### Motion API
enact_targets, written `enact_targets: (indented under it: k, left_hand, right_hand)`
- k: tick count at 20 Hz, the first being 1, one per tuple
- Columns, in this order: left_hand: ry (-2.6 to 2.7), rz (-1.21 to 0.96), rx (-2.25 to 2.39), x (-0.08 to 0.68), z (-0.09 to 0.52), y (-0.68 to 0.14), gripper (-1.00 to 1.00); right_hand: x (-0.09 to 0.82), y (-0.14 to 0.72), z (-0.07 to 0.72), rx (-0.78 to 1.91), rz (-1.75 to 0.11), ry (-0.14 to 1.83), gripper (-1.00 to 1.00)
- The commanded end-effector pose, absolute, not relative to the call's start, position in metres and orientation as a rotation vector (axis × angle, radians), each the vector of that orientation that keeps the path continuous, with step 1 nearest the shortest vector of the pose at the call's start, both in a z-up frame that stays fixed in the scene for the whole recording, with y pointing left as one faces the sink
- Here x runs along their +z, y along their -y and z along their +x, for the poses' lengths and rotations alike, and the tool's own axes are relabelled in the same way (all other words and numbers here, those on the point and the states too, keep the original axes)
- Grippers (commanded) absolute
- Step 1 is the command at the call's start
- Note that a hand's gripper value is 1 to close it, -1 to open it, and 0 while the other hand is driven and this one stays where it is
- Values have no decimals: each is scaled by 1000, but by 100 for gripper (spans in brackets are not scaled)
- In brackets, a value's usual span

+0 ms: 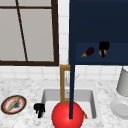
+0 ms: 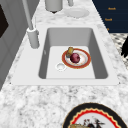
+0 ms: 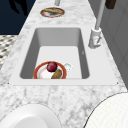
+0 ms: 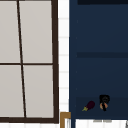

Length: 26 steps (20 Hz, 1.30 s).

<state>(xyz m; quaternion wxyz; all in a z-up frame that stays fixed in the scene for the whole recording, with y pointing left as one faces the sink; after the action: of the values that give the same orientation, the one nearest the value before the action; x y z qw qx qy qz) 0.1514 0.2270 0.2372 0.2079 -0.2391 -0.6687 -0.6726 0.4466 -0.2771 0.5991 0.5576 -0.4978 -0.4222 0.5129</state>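
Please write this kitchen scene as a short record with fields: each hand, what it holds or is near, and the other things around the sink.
left hand: in the air at the sink's left edge, fingers curled, holding nothing
right hand: inside the open blue cabinet, fingers curled on a small orange thing
beside right hand: eggplant on the cabinet shelf, apart from the hand
in sink: red-rimmed plate with a dark red fruit
counter left: patterned plate
counter right: white plate
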Motion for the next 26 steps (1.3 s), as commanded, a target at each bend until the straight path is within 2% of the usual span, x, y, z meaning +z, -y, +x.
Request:
enact_targets:
  k: [1,5,12,13,26]
  left_hand:
    - [1861,-666,-1872,237,151,-227,0]
    - [1861,-666,-1872,237,151,-227,0]
    - [1861,-666,-1872,237,151,-227,0]
    - [1861,-666,-1872,237,151,-227,0]
    - [1861,-666,-1872,237,151,-227,0]
  right_hand:
    - [568,296,468,1213,-1157,1013,100]
    - [576,310,470,1205,-1046,1048,100]
    - [593,321,507,1251,-807,984,100]
    - [603,321,499,1254,-804,970,-100]
    - [705,322,499,1245,-870,911,-100]
